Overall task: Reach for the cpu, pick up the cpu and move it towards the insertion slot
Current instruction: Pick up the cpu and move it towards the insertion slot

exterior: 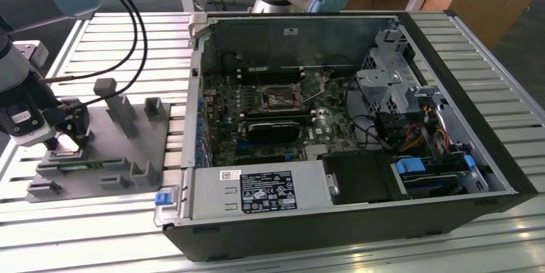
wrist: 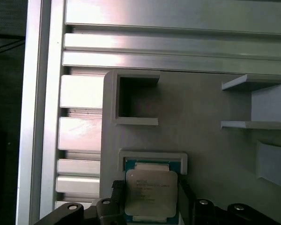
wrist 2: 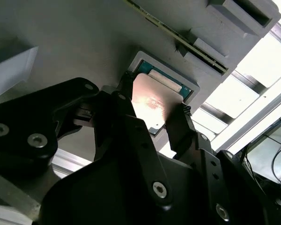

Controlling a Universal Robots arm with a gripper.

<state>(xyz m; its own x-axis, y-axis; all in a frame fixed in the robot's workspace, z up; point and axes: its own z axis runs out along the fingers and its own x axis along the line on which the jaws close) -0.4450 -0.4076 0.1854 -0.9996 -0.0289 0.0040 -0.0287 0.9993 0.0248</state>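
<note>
Leftmost in the exterior view, the gripper (exterior: pixel 64 140) stands low over the grey tray (exterior: pixel 149 139). In both wrist views its fingers (wrist: pixel 118 192) are closed against two opposite edges of the cpu (wrist: pixel 151 194), which sits in its nest (wrist: pixel 152 156) on that tray. Near the exterior view's middle, the slot (exterior: pixel 279 99) lies inside the open case (exterior: pixel 358 222).
</note>
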